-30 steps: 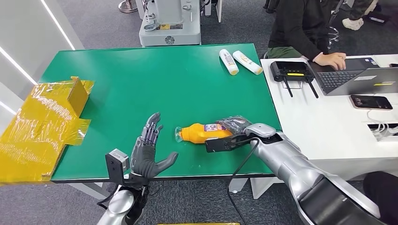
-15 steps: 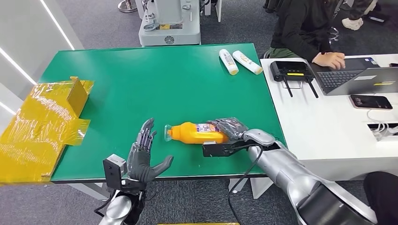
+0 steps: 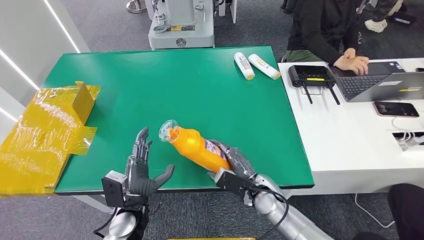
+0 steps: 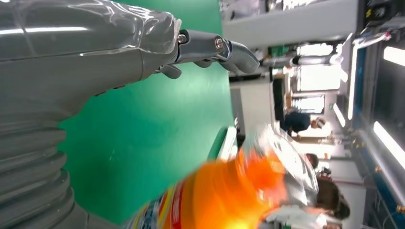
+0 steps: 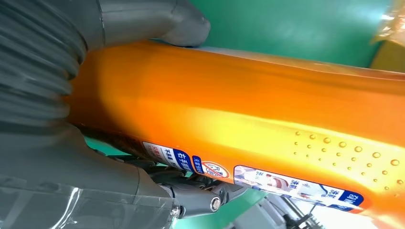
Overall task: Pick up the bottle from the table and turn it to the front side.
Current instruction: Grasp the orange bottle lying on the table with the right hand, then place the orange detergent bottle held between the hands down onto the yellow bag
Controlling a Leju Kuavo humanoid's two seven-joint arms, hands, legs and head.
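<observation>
My right hand point(image 3: 234, 162) grips an orange bottle point(image 3: 192, 147) by its lower body and holds it tilted above the green table point(image 3: 150, 85), clear cap pointing up and to the left. The right wrist view shows the orange bottle point(image 5: 239, 114) close up, with a strip of its printed label along one side and the thumb point(image 5: 157, 21) wrapped over it. My left hand point(image 3: 140, 167) hovers at the table's near edge just left of the bottle, fingers spread and holding nothing. In the left wrist view the bottle point(image 4: 215, 195) is a blur beyond the left hand's fingers point(image 4: 210, 47).
Two white bottles point(image 3: 255, 65) lie at the table's far right corner. A yellow wrapped carton point(image 3: 47, 130) overhangs the left edge. A person point(image 3: 325, 30) types on a laptop point(image 3: 375, 82) at the white desk on the right, beside a black controller point(image 3: 312, 75) and a phone point(image 3: 395, 108).
My right hand has lifted the bottle off the table, drawn it nearer and tipped its cap end upward. My left hand has drifted slightly left and back toward the table's near edge.
</observation>
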